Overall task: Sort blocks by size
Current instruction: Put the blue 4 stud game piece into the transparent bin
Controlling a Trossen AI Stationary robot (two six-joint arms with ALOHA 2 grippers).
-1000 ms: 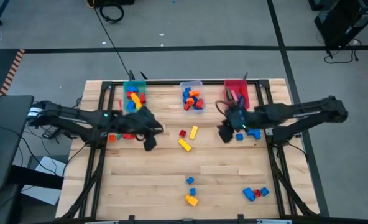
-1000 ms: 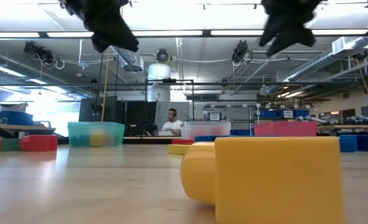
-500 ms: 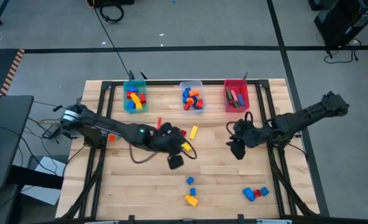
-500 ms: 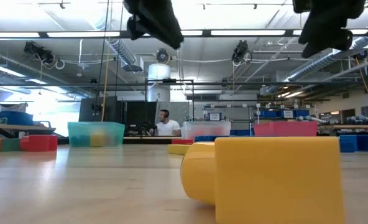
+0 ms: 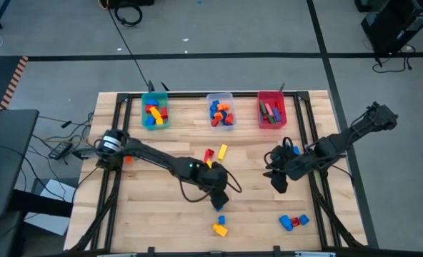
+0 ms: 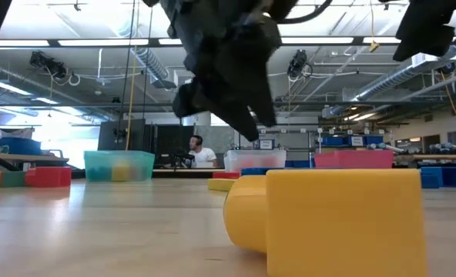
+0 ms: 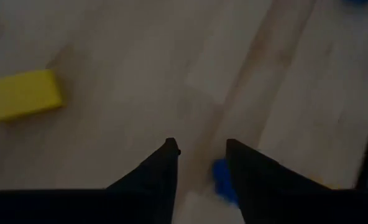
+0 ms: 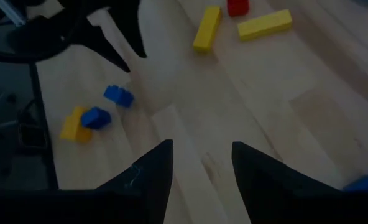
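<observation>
Bins [image 5: 223, 96] w/ sorted blocks [image 5: 221, 113], table [image 5: 161, 207]

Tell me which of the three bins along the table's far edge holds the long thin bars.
The red rectangular plastic bin, the one nearest the right arm's side. Its bricks lie as long slim bars, while the teal and clear bins hold chunkier pieces.

The high view looks straight down on the whole surface [image 5: 161, 214]. The low view sits at surface height, close behind a yellow block [image 6: 328, 219], facing the room. Both wrist views look down close at the surface and share the small blue block [image 7: 221, 180] beside it.
</observation>
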